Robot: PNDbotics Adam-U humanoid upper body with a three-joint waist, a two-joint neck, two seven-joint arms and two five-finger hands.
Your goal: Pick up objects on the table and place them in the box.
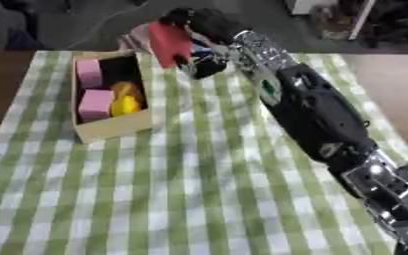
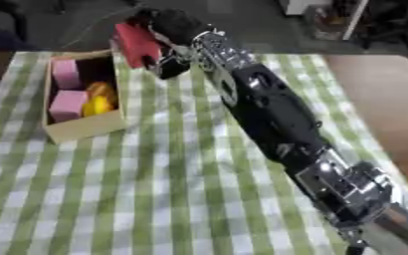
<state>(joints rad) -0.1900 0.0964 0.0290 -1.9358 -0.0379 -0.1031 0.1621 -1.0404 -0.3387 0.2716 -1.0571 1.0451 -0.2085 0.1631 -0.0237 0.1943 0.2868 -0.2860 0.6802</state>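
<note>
1. Right hand point(image 1: 199, 59), reaching far across the cloth, has its fingers curled round a red block point(image 1: 169, 44), holding it just beside the box point(image 1: 112, 130) at that box's far right corner, apparently lifted off the checked tablecloth point(image 1: 190, 189).
2. Left hand shows in neither view.
3. Inside the box lie two pink blocks point(image 1: 94, 104), one at the far end and one at the near end, with yellow and orange pieces point(image 1: 126, 99) against the box's right wall.
4. Risk, as I judge it: the red block is outside the box's right wall, so letting go now would drop it on the cloth or onto the rim, where it could tip away.
5. A second risk: the box already looks crowded, leaving mainly the dark gap at its far right; a block lowered aslant could catch on the wall or settle on top of the yellow piece.
6. The forearm, sweeping toward the box, could nudge the light box along the cloth.
7. Left eye view shows the block clear of the box's far corner with dark floor behind it; right eye view sets block and corner closer together, making the gap harder to judge.
</note>
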